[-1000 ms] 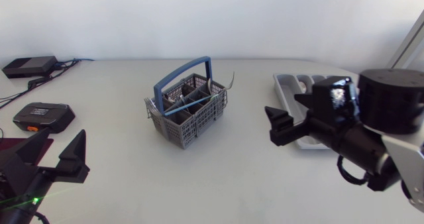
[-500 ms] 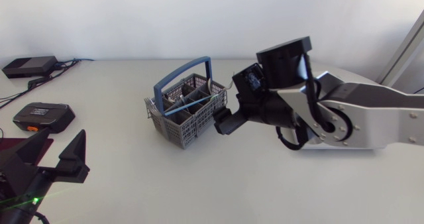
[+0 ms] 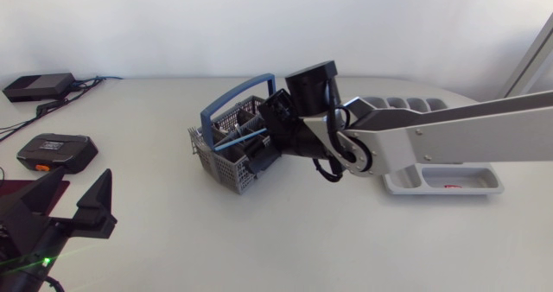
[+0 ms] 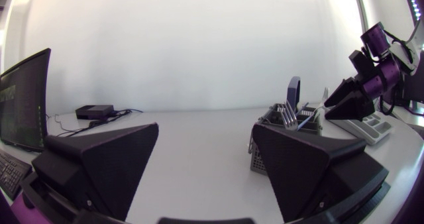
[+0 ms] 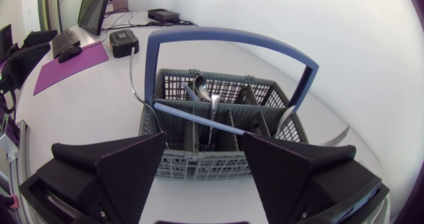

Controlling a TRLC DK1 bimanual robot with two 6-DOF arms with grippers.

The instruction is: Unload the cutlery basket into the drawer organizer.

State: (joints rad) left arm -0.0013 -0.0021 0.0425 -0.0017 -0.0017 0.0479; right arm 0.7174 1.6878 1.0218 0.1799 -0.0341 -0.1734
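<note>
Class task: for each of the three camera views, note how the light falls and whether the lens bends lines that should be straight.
Head view: soft, even light, barely any shadow around the basket, and the table edge runs straight. Left wrist view: the black fingers are near-silhouettes, and the table's far edge bends slightly. Right wrist view: the table's edge curves strongly, and the basket's handle looks bowed.

Right tool [image 3: 260,143] now over the cutlery basket [image 3: 219,164], off the organizer [image 3: 408,188]
</note>
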